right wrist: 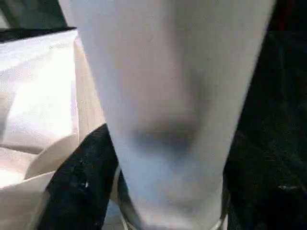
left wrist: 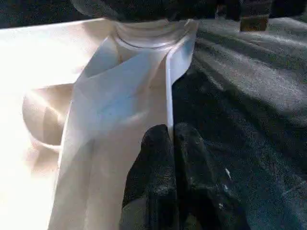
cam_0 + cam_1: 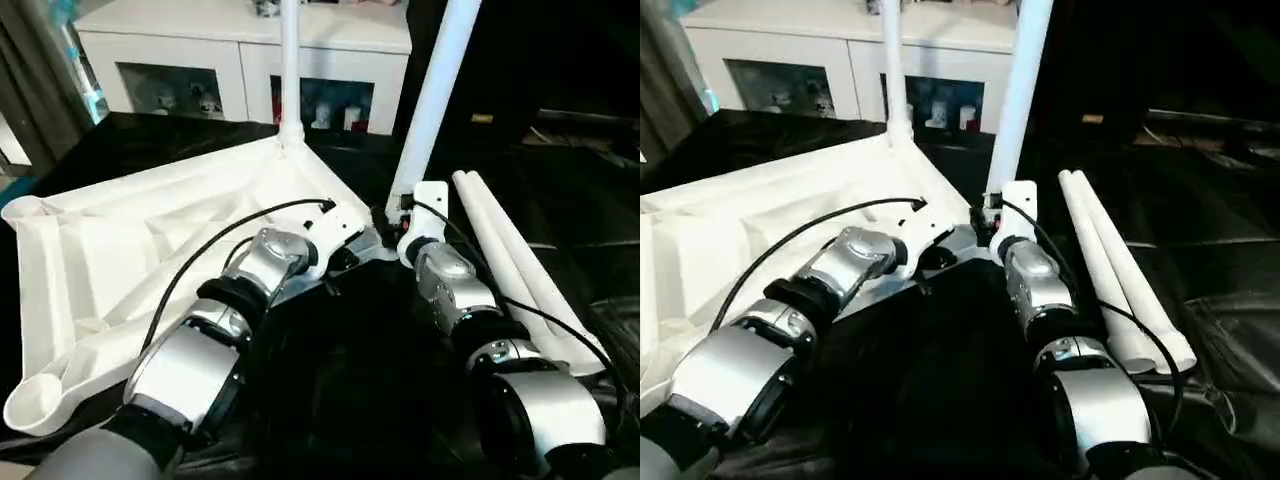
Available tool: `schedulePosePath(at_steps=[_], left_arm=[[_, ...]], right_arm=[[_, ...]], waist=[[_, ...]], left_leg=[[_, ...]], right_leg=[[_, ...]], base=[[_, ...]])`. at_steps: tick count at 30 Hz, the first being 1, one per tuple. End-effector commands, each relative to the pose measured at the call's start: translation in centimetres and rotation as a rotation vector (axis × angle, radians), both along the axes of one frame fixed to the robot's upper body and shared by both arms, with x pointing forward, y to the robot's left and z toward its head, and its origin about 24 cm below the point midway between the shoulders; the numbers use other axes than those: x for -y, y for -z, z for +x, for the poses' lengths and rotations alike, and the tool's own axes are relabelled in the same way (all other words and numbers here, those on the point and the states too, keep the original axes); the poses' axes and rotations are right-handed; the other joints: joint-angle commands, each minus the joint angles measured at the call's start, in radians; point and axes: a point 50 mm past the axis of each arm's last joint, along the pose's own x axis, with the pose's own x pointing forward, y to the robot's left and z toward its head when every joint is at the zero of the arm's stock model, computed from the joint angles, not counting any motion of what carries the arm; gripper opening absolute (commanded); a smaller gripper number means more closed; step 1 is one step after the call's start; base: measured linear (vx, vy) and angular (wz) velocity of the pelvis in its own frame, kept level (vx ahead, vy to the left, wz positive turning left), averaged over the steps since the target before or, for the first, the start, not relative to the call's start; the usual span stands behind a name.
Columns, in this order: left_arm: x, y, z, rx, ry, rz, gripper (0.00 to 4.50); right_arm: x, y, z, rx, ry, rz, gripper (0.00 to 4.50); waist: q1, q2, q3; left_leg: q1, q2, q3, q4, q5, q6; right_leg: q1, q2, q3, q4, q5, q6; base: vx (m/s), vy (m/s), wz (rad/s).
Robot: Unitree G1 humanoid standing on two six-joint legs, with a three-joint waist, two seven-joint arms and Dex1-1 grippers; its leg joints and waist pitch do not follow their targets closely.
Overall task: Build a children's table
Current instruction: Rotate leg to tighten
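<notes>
**Ana:** Jaws first: how do they stand?

**Ben:** On the left gripper (image 2: 171, 139) the 2 black fingers (image 2: 153, 163) are pressed together, pinching the thin upright edge of the tabletop (image 3: 150, 250) between their tips. That edge runs straight up to a round corner socket (image 2: 151, 33). For the right gripper (image 3: 392, 222) I cannot tell how its jaws stand; the wrist camera sits hard against a white leg (image 1: 168, 96), with a black shape (image 1: 81, 187) beside it that I cannot read for certain.

**Ana:** Where does the children's table lie relative to them?

**Ben:** Its ribbed white top lies underside up on the large black-sheeted table (image 3: 340, 380), covering the left part. Both grippers meet at the top's corner nearest the middle of the black sheet. 1 leg (image 3: 435, 95) rises from that corner, leaning slightly, just above the right gripper. Another leg (image 3: 290, 70) stands in the far corner socket. 2 loose legs (image 3: 1120, 280) lie side by side on the sheet to the right of the right forearm, touching each other. An empty socket (image 3: 35, 405) shows at the near left corner.

**Ana:** And the room?

**Ben:** Behind the far edge stands a white cabinet (image 3: 250, 50) with glass doors and small objects inside.
</notes>
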Motion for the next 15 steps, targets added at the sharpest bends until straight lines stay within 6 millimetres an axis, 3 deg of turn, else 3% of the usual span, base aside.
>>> schedulePosePath(at_steps=[1,4,5,6,7,9,11,12,14,15], left_arm=[[1.2,-1.2,0.0,0.073,0.084,-0.026,0.00],[0.7,-1.6,-0.2,0.099,0.158,-0.055,0.00],[0.5,-1.6,-0.3,0.097,0.171,-0.063,0.00],[0.3,-1.8,-0.5,0.110,0.235,-0.092,0.00],[0.2,-1.9,-0.6,0.112,0.253,-0.100,0.00],[-0.2,-2.2,-1.0,0.115,0.323,-0.135,0.00],[-0.6,-2.1,-1.2,0.107,0.347,-0.140,0.00],[-1.2,-2.0,-1.6,0.101,0.405,-0.144,0.00],[-1.9,-1.9,-2.1,0.083,0.450,-0.150,0.00],[-2.1,-1.9,-2.3,0.074,0.475,-0.168,0.00]], right_arm=[[-2.2,1.7,-1.3,-0.069,-0.146,0.051,3.49],[-1.5,0.7,-1.3,-0.002,-0.277,0.047,3.70],[-1.2,0.6,-1.5,0.009,-0.335,0.030,4.00],[-0.7,0.4,-2.0,0.030,-0.441,-0.006,4.00],[-0.5,0.3,-2.2,0.035,-0.474,-0.017,4.00],[0.6,0.1,-3.2,0.053,-0.609,-0.059,4.00],[1.3,-0.1,-3.7,0.058,-0.672,-0.079,4.00],[2.6,-0.4,-4.6,0.059,-0.749,-0.110,4.00],[3.9,-0.8,-5.5,0.051,-0.818,-0.135,4.00],[4.3,-1.0,-5.8,0.052,-0.834,-0.144,4.00]], waist=[[0.001,0.002,-0.048],[0.002,-0.001,-0.052],[0.004,-0.001,-0.055],[0.007,0.000,-0.061],[0.008,-0.001,-0.063],[0.021,0.000,-0.071],[0.028,-0.002,-0.079],[0.032,-0.003,-0.077],[0.046,-0.004,-0.076],[0.048,0.004,-0.075]], left_leg=[[0.013,0.090,-0.052,-0.089,-0.270,0.027],[0.008,0.090,-0.047,-0.082,-0.209,0.071],[0.007,0.090,-0.047,-0.078,-0.189,0.083],[0.005,0.090,-0.045,-0.071,-0.113,0.121],[0.004,0.089,-0.044,-0.068,-0.088,0.136],[0.002,0.090,-0.039,-0.053,0.000,0.192],[0.001,0.091,-0.040,-0.045,0.050,0.219],[-0.002,0.089,-0.038,-0.040,0.073,0.249],[-0.002,0.095,-0.039,-0.038,0.053,0.263],[-0.001,0.097,-0.039,-0.039,0.043,0.256]], right_leg=[[0.029,-0.109,0.066,-0.094,-0.224,-0.224],[0.039,-0.109,0.064,-0.083,-0.108,-0.253],[0.042,-0.111,0.064,-0.078,-0.076,-0.261],[0.047,-0.108,0.060,-0.064,0.036,-0.276],[0.048,-0.105,0.058,-0.058,0.080,-0.281],[0.047,-0.102,0.054,-0.037,0.238,-0.301],[0.048,-0.100,0.051,-0.025,0.324,-0.302],[0.042,-0.099,0.048,-0.021,0.371,-0.308],[0.041,-0.103,0.047,-0.021,0.343,-0.294],[0.037,-0.104,0.047,-0.024,0.317,-0.294]], base=[[0.000,0.000,0.00],[0.000,0.000,0.00],[0.000,0.000,0.00],[0.000,0.000,0.00],[0.000,0.000,0.00],[0.000,0.000,0.00],[0.000,0.000,0.00],[0.000,0.000,0.00],[0.000,0.000,0.00],[0.000,0.000,0.00]])
